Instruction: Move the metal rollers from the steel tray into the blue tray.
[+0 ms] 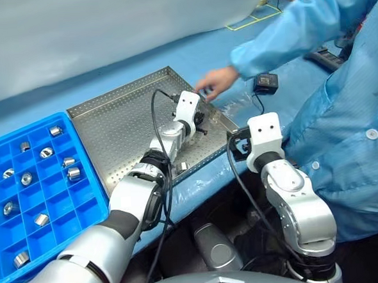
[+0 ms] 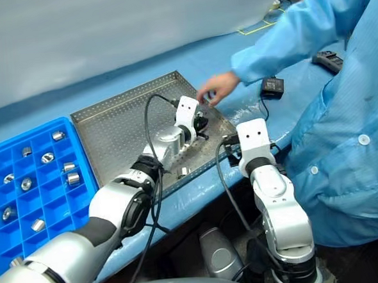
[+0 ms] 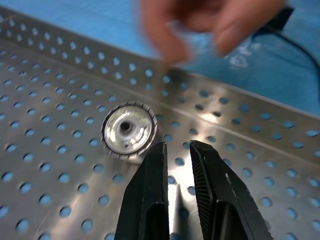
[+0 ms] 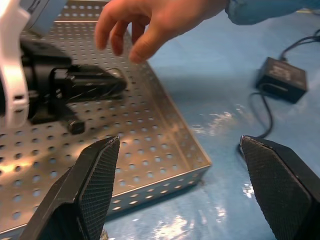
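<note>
Hovering over the far right part of the steel tray (image 1: pixel 118 130), the left gripper (image 3: pixel 177 150) has its jaws drawn almost together with nothing between them; one metal roller (image 3: pixel 127 132) lies on the perforated floor just beside the fingertips, its holed end facing the wrist camera. Another roller (image 1: pixel 183 165) lies by the tray's near rim under the left forearm. The right gripper (image 4: pixel 180 165) hangs near the tray's near right corner with its jaws spread wide and empty, over the blue table (image 1: pixel 252 118). A person's hand (image 1: pixel 216 82), in a light blue sleeve (image 1: pixel 285 36), reaches over the tray's far right edge, close above the left gripper. A small black adapter (image 1: pixel 265 83) with its cable lies on the table to the right of the tray. The blue tray (image 1: pixel 84 205) sits against the steel tray's left side, and several rollers (image 1: pixel 74 173) rest one to a compartment there. Beyond the table rises a pale grey sheet (image 1: pixel 105 31); yellow tape lines (image 1: pixel 252 19) mark the far right surface.
</note>
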